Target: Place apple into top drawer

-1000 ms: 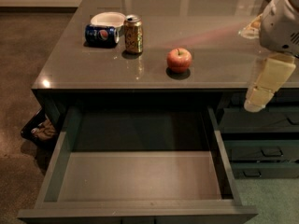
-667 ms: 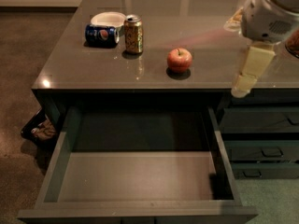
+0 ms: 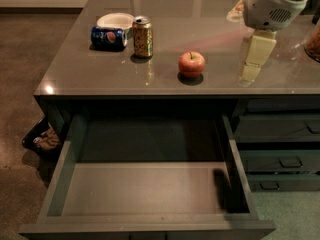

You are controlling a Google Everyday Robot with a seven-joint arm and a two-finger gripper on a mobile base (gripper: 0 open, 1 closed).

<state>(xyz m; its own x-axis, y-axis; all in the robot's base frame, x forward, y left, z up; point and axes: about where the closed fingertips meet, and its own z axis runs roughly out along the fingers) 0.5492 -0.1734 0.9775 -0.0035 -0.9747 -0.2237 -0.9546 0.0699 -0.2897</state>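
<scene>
The red apple [image 3: 191, 64] with yellowish patches stands upright on the grey desk top [image 3: 90, 71], near its front edge and right of centre. The top drawer [image 3: 145, 189] is pulled wide open below the desk's front edge; its flat grey bottom is bare. My gripper [image 3: 251, 73], cream-coloured under a white wrist, hangs tip-down over the desk top to the right of the apple, about one apple-width away and not touching it. It holds nothing that I can see.
A gold drink can [image 3: 142, 36] stands left of the apple. A blue can [image 3: 106, 37] lies beside a white bowl [image 3: 116, 20] further left. Narrower dark drawers [image 3: 280, 159] stack at the right. A dark bin [image 3: 42, 140] sits on the floor at the left.
My gripper has moved left and further back, from beyond the desk's front right edge to over the desk top beside the apple. The apple and drawer have not moved.
</scene>
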